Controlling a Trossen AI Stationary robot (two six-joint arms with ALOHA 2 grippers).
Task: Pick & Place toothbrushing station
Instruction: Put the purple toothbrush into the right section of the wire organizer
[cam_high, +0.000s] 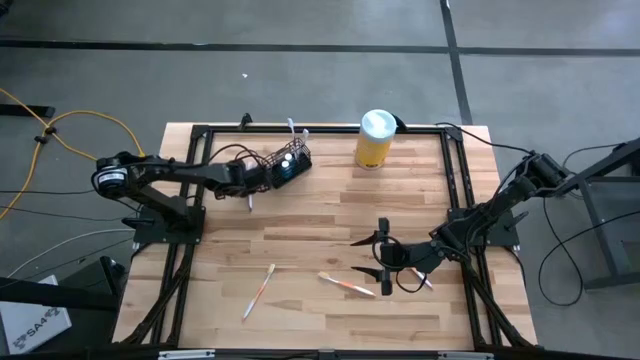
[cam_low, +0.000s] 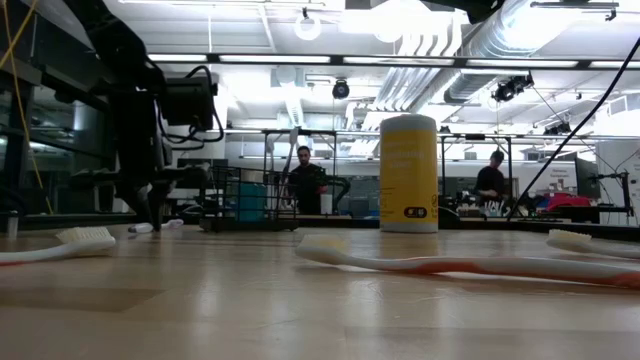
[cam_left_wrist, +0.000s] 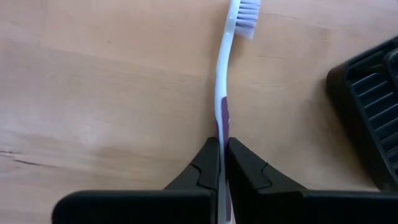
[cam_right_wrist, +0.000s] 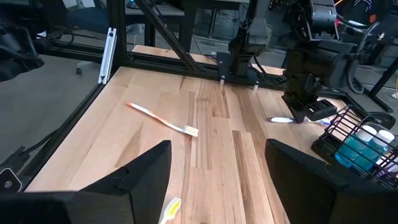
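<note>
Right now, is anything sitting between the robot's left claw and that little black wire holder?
Nothing visible stands between them. The left gripper is shut on a purple-and-white toothbrush lying on the table, and the black wire holder stands close beside it over bare wood. The right gripper waits open, farther off.

Six toothbrushes (cam_high: 258, 290), one wire-mesh holder (cam_high: 288, 162), one yellow canister (cam_high: 375, 139).

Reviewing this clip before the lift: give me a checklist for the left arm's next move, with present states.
1. Left gripper shut on the purple-and-white plastic toothbrush: ok.
2. Grip sits on the handle, bristles free: ok.
3. Toothbrush off the wooden table: not yet.
4. Black wire-mesh holder close beside the left gripper: ok.
5. Holder has room for the brush: cannot tell.
6. Right gripper open, parked away near the orange toothbrush: ok.
</note>
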